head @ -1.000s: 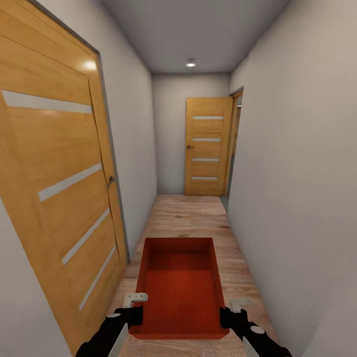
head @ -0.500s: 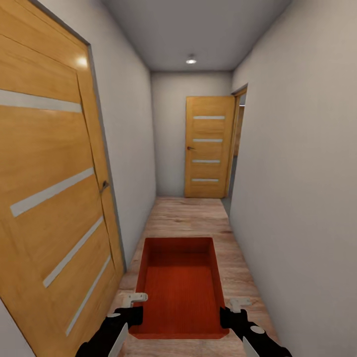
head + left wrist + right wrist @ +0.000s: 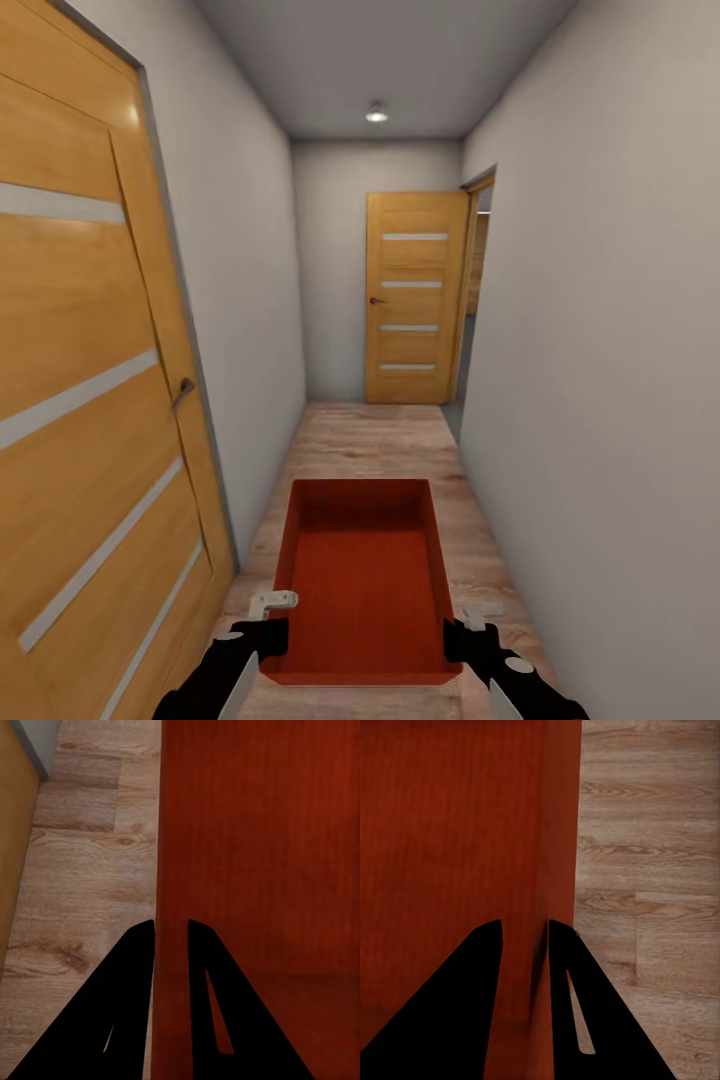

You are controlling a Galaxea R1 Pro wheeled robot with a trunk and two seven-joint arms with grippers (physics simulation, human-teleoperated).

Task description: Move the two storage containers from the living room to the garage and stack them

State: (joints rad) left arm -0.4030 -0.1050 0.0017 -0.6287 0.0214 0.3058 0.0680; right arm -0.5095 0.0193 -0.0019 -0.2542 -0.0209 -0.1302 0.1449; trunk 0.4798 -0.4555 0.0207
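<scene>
Rolled forward along the corridor since a second ago: near door slid further off to the left, far door slightly closer. Carried unchanged between both arms, one orange-red storage container, open top up, above the wood plank floor. Judged mid-transit, garage not yet reached. Left gripper clamped over the bin's left wall, jaws narrow; right gripper likewise pinching the right wall. Forearms low, roughly level and symmetrical.
</scene>
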